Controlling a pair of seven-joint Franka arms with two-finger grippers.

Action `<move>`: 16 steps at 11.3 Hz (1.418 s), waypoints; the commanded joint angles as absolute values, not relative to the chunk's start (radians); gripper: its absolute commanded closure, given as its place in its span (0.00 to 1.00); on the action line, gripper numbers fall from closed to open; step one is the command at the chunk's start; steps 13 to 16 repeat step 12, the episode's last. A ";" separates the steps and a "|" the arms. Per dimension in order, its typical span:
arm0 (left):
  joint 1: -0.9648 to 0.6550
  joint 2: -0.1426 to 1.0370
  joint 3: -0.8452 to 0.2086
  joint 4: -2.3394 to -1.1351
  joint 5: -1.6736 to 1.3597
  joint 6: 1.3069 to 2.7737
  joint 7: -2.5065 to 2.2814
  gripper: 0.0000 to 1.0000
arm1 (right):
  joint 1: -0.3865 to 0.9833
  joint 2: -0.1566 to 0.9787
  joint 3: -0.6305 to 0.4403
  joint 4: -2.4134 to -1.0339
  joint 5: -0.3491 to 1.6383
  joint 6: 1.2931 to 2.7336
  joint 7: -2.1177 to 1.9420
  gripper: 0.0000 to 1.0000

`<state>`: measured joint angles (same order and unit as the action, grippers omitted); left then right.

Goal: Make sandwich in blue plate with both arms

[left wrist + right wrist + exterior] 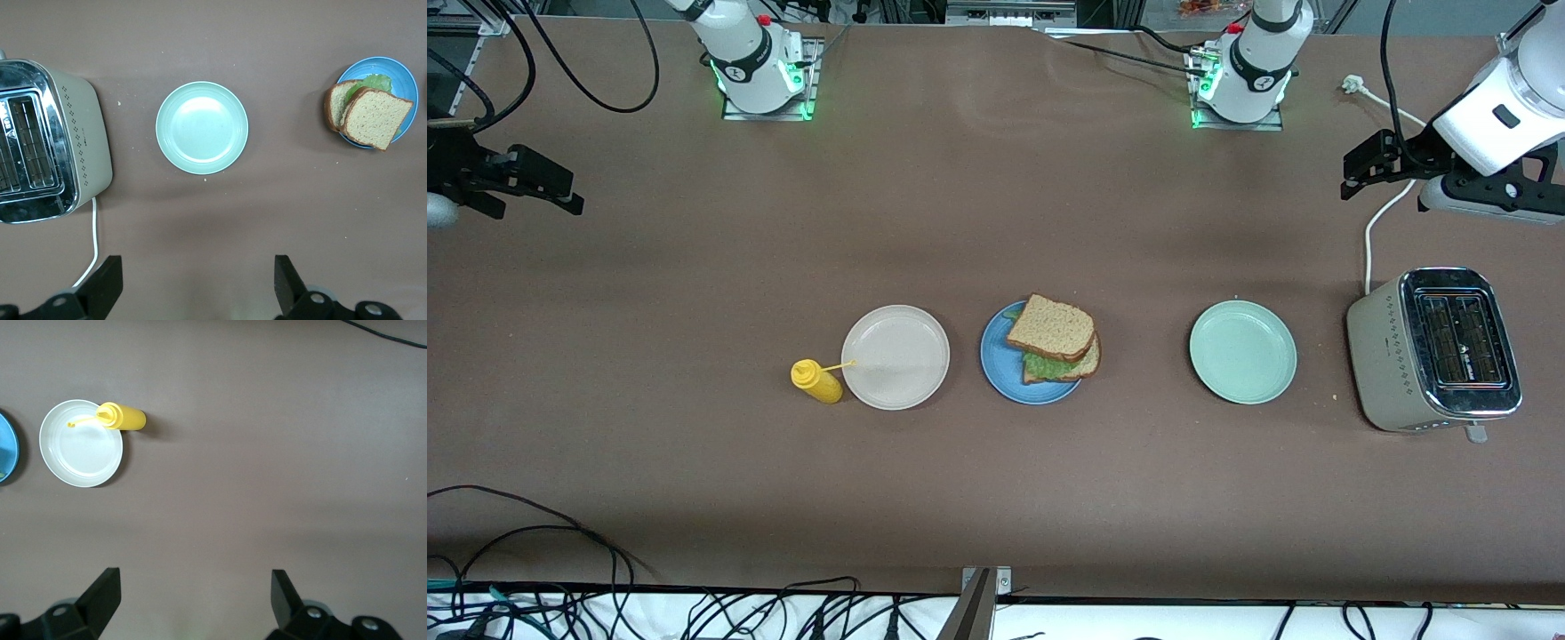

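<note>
Three plates sit in a row across the middle of your table, and you can count one sandwich, one bottle, one toaster and two arms besides. Start at the right arm's end: the right gripper hangs over the bare table edge there, its fingers spread wide apart with nothing between them, and most of that arm is cut off by the frame. Next comes the yellow squeeze bottle, standing upright just beside the cream-white plate, its thin nozzle reaching over that plate's rim. At the centre you have the blue plate carrying the sandwich: two brown slices with green lettuce between them, the top slice shifted off the lower one, and the stack overhangs the plate's rim toward the left arm's end. The lettuce is mostly hidden under the top slice. Further along sits the pale mint-green plate, bare, then the toaster near the table's edge at the left arm's end, its white cord trailing toward the bases. Above that cord the left gripper hangs with its fingers wide apart and empty; you see only part of its arm.
</note>
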<state>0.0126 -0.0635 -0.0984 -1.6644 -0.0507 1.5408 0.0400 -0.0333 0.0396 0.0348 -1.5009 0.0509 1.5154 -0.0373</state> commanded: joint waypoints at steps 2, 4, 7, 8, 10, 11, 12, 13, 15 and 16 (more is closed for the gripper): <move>0.011 -0.058 -0.100 -1.648 -0.043 1.536 0.037 0.00 | -0.034 0.034 0.032 -1.488 0.037 1.513 -0.032 0.00; 0.012 -0.058 -0.100 -1.646 -0.044 1.534 0.037 0.00 | -0.034 0.034 0.032 -1.488 0.037 1.513 -0.029 0.00; 0.014 -0.058 -0.100 -1.646 -0.043 1.531 0.037 0.00 | -0.034 0.034 0.031 -1.488 0.034 1.523 -0.029 0.00; 0.015 -0.058 -0.100 -1.646 -0.043 1.531 0.037 0.00 | -0.034 0.035 0.029 -1.488 0.032 1.523 -0.029 0.00; 0.014 -0.058 -0.100 -1.646 -0.043 1.531 0.037 0.00 | -0.034 0.035 0.029 -1.488 0.029 1.523 -0.029 0.00; 0.012 -0.058 -0.100 -1.646 -0.046 1.531 0.037 0.00 | -0.034 0.035 0.029 -1.488 0.029 1.523 -0.029 0.00; 0.011 -0.058 -0.100 -1.646 -0.045 1.531 0.035 0.00 | -0.034 0.035 0.029 -1.488 0.028 1.523 -0.029 0.00; 0.011 -0.058 -0.100 -1.646 -0.045 1.531 0.035 0.00 | -0.034 0.035 0.029 -1.488 0.028 1.523 -0.029 0.00; 0.011 -0.058 -0.100 -1.646 -0.045 1.531 0.035 0.00 | -0.034 0.035 0.029 -1.488 0.028 1.523 -0.029 0.00; 0.011 -0.058 -0.100 -1.646 -0.045 1.531 0.035 0.00 | -0.034 0.035 0.029 -1.488 0.028 1.523 -0.029 0.00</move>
